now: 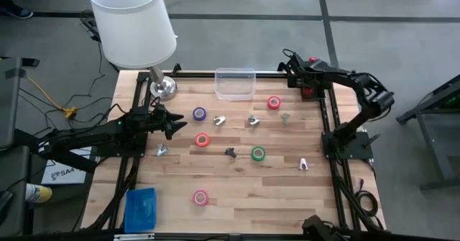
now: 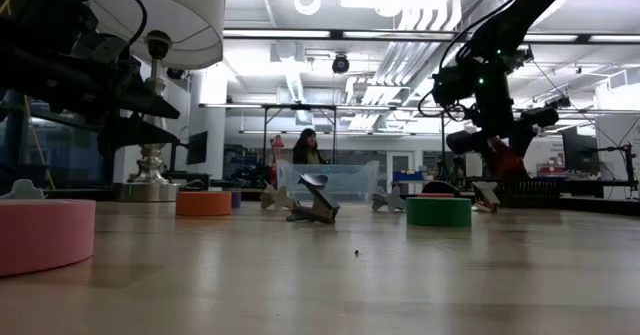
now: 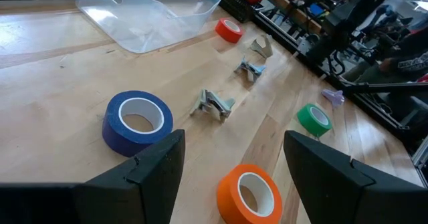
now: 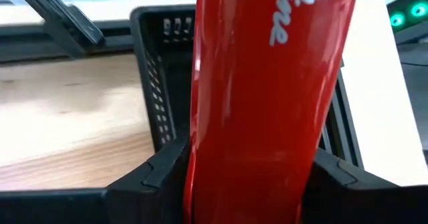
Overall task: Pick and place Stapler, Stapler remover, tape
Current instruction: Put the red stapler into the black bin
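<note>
Right arm: reaches to the table's far right corner, its right gripper (image 4: 251, 177) closed around the long glossy red stapler (image 4: 267, 83), dark fingers (image 4: 154, 177) pressing both its sides.
Stapler heading: long axis runs straight out ahead between the jaws, lifted clear of the pale wooden table (image 1: 237, 191).
Stapler look: shiny red shell with white lettering (only partly readable), in front of a black perforated crate (image 4: 157, 70).
Left arm: stretched low along the table's left side, left gripper (image 3: 231, 177) spread open and empty, just left of the purple tape roll (image 3: 137, 120) and orange-red tape roll (image 3: 251, 194).
</note>
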`<state>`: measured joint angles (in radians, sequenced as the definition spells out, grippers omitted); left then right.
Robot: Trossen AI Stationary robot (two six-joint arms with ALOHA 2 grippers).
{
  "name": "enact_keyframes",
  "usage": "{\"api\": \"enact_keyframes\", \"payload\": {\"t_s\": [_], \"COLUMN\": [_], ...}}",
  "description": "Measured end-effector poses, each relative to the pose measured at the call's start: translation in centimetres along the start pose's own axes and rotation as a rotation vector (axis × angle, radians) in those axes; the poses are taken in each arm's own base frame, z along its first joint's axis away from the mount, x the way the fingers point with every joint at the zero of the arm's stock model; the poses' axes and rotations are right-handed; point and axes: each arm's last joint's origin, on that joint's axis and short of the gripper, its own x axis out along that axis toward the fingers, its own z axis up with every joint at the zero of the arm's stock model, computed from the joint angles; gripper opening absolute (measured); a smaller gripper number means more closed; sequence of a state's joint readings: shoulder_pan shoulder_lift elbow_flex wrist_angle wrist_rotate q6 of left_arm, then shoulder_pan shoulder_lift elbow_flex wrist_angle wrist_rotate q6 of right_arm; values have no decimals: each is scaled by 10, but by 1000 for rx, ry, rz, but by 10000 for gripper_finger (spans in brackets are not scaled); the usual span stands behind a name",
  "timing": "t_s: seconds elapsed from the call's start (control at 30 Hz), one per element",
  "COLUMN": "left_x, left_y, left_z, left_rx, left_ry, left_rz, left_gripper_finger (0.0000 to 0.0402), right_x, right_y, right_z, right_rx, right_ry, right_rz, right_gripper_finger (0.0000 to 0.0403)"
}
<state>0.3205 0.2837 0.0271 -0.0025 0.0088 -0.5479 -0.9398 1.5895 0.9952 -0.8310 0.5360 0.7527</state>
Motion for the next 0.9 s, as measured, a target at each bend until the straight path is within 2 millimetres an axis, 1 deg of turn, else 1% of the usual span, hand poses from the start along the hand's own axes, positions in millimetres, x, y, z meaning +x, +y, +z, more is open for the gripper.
{"api": "enact_keyframes", "payload": {"t_s": [0.27, 0.5, 0.73, 0.9], "left_x": [0, 0, 0, 0], "left_y": [0, 0, 0, 0], "left_z": [0, 0, 0, 0], "left_rx": [0, 0, 0, 0], "left_ry": [0, 0, 0, 0], "left_rz": [0, 0, 0, 1], "left_gripper_finger": [250, 250, 250, 250], "right_x": [6, 7, 17, 18], "right_y": [4, 5, 8, 9], "right_z": [-1, 1, -4, -3], "right_rx": [-16, 28, -43, -42], "right_ry": [54, 19, 49, 40], "right_rz": [-42, -44, -93, -100], "right_gripper_finger": [195, 195, 195, 195]}}
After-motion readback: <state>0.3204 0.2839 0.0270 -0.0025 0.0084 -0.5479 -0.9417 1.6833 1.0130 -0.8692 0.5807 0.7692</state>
